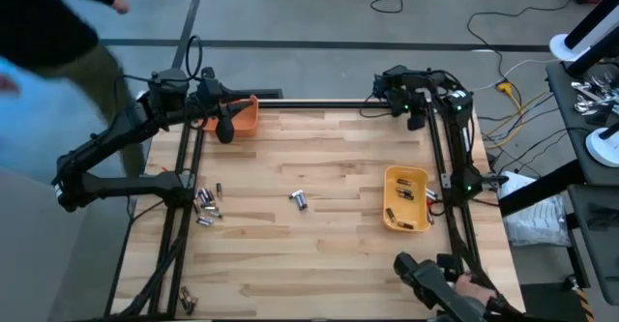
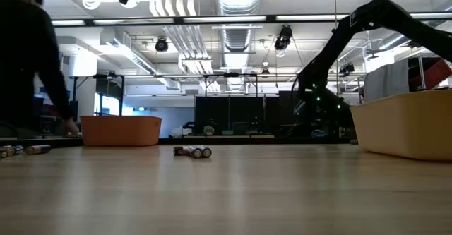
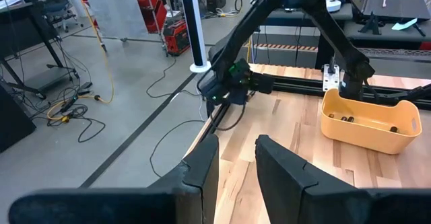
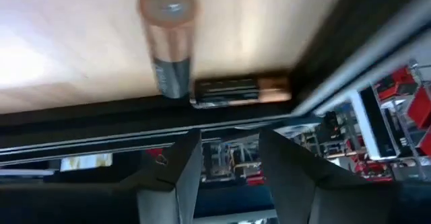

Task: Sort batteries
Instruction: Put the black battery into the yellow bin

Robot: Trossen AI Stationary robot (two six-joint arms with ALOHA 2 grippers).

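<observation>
Loose batteries lie on the wooden table: a cluster at the left (image 1: 205, 204), a pair in the middle (image 1: 299, 199) (image 2: 192, 151), and some inside the yellow bin (image 1: 406, 198). My right gripper (image 1: 401, 262) (image 4: 229, 140) is low near the table's far right corner, open, with nothing between its fingers. Just ahead of it lie two copper-topped batteries (image 4: 168, 35) (image 4: 239, 89) beside a black frame rail. My left gripper (image 1: 224, 129) (image 3: 236, 146) hangs open in the air by the orange bin (image 1: 242, 117), holding nothing.
A person (image 1: 58, 32) (image 2: 32, 58) moves at the table's far left corner. Two more batteries (image 1: 184, 298) lie at the near left edge, and a few (image 1: 431, 196) sit just right of the yellow bin. Black frame rails run along both side edges.
</observation>
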